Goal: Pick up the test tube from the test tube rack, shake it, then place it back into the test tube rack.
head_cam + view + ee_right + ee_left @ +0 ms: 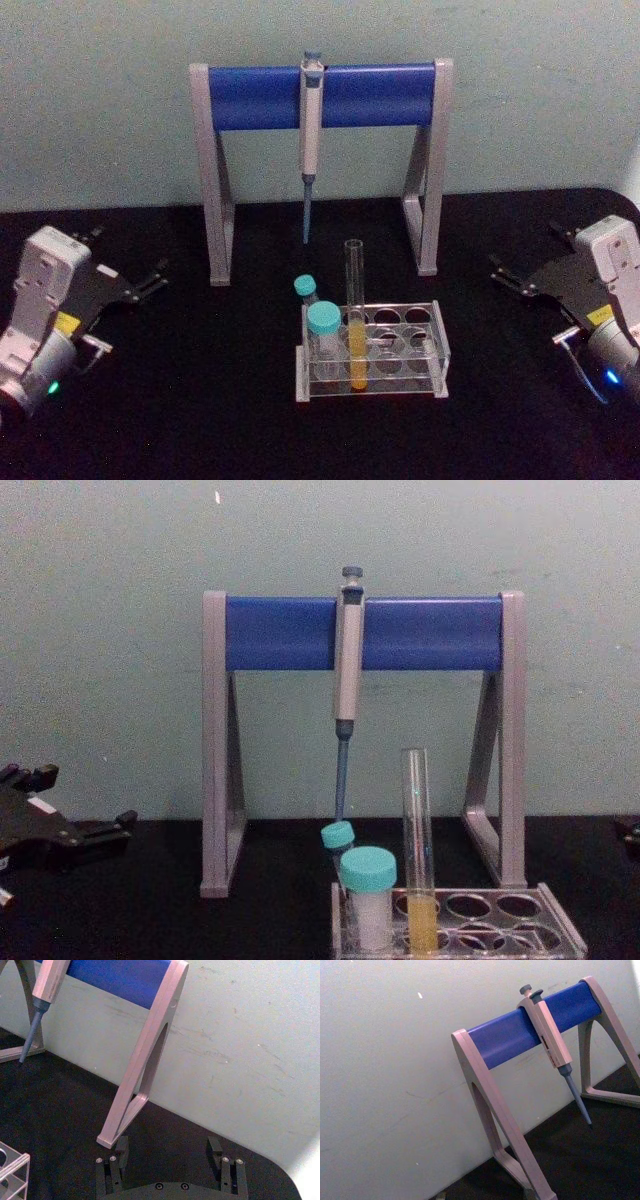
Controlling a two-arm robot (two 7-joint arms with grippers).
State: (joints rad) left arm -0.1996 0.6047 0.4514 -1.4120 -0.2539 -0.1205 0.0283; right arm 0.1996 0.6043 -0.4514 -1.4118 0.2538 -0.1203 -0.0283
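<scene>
The test tube stands upright in the test tube rack, its long axis vertical. Its open mouth points up and its round bottom points down. Yellow liquid fills its lower part, and the clear upper part rises well above the rack's top plate. It sits in the second hole from the rack's left end, just beside a wide teal-capped tube in the end hole. A small teal-capped tube leans behind that one at the rack's far left corner; whether it sits in a hole cannot be told.

The rack rests on the black table in front of the grey-and-blue pipette stand. A pipette hangs from the stand's bar with its tip down.

The left gripper lies low at the table's left side, well apart from the rack. Its fingers are spread and hold nothing. The right gripper lies at the table's right side, also well apart. Its jaws stand wide with nothing between them, as the right wrist view shows.

Each wrist housing carries a small yellow sticker, but no writing on it can be read. In the left wrist view the pipette's side bears small dark marks, too small to read.
</scene>
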